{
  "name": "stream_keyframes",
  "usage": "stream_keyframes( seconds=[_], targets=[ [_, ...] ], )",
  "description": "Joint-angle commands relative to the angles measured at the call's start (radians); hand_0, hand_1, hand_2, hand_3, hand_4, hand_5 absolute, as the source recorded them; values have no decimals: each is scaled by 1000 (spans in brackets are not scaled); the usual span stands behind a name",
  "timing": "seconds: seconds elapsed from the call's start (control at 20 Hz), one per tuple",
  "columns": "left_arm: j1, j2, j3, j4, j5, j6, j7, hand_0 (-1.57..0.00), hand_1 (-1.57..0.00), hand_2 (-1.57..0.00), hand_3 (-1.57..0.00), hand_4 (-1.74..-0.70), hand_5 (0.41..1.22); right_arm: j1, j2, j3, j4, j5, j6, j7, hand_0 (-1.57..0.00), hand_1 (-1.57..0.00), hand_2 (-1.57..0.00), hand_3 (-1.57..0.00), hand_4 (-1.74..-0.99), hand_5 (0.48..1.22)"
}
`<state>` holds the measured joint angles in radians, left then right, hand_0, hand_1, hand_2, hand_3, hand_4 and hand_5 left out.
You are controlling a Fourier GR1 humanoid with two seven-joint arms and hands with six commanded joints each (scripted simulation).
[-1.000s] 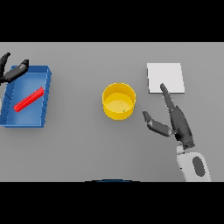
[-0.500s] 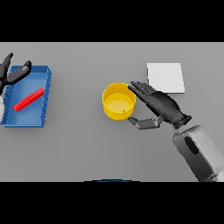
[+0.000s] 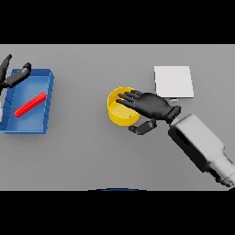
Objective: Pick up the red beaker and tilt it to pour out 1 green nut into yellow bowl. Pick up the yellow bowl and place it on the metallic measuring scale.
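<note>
Over the yellow bowl (image 3: 120, 113), just left of the right wrist: right hand (image 3: 151, 106) spreading straight fingers across the rim, thumb hanging below at the near wall, gripping nothing yet, likely bracketing the bowl for a lift. Behind that hand, lying flat on the counter (image 3: 82, 151), the metallic measuring scale (image 3: 173, 81). Far left, left hand (image 3: 13, 75) hovering loosely open at the blue tray (image 3: 46, 105), holding nothing. Lying in that tray, the red beaker.

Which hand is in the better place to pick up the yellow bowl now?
The right hand: its fingers already reach over the yellow bowl. The left hand is far off, at the blue tray.
</note>
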<state>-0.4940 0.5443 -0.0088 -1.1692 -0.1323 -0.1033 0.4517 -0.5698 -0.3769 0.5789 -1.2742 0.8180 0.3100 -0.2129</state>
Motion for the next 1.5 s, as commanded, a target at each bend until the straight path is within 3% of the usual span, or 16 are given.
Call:
stream_keyframes(
  seconds=[0.0, 0.4, 0.6, 0.8, 0.85, 0.9, 0.95, 1.1, 1.2, 1.3, 1.45],
  targets=[
    [3, -1, 1, -6, 3, -1, 1, 1, 1, 1, 1, -808, 695, -15, 2, 10, 16, 0, 17, -16, 1, 1, 1, 1, -1155, 646],
    [2, 3, -3, 20, -7, -8, -27, 1, 1, 1, 1, -801, 706, -126, 41, 93, 141, 46, 123, -10, 1, 1, 1, 1, -1177, 673],
    [7, 17, 2, 23, -12, -9, -27, 1, 1, 1, 1, -792, 708, -145, 59, 113, 200, 63, 127, -4, 1, 1, 1, -12, -1188, 693],
    [-1, 14, -1, 33, -11, -17, -32, 1, 1, 1, 1, -791, 712, -161, 75, 113, 246, 69, 110, -4, -48, -60, -88, -130, -1261, 809],
    [-6, 14, 2, 44, -11, -17, -31, 1, 1, 1, 1, -791, 711, -160, 79, 115, 244, 67, 110, -12, -193, -183, -189, -215, -1309, 891],
    [-8, 16, 2, 47, -14, -15, -35, 1, 1, 1, 1, -789, 710, -158, 72, 113, 235, 63, 108, -30, -455, -407, -349, -322, -1363, 957],
    [-9, 17, 0, 43, -16, -16, -37, 1, 1, 1, 1, -788, 710, -154, 64, 113, 221, 59, 115, -34, -678, -640, -594, -572, -1435, 1010],
    [-10, 15, -1, 48, -19, -11, -49, 1, 1, 1, 1, -787, 707, -157, 52, 119, 219, 55, 117, -77, -1114, -1094, -1071, -882, -1578, 1113],
    [4, 14, -9, 34, -23, -13, -47, 1, 1, 1, 1, -784, 712, -161, 50, 116, 214, 44, 143, -71, -1278, -1266, -1187, -1027, -1637, 1152],
    [-2, 21, -4, 33, -19, -18, -43, 1, 1, 1, 1, -784, 710, -160, 60, 114, 201, 36, 161, -26, -1384, -1376, -1287, -1106, -1674, 1177],
    [-3, 13, -4, 28, -10, -20, -35, 1, 1, 1, 1, -786, 707, -163, 51, 115, 203, 33, 160, -37, -1475, -1471, -1353, -1185, -1707, 1198]
  ],
)
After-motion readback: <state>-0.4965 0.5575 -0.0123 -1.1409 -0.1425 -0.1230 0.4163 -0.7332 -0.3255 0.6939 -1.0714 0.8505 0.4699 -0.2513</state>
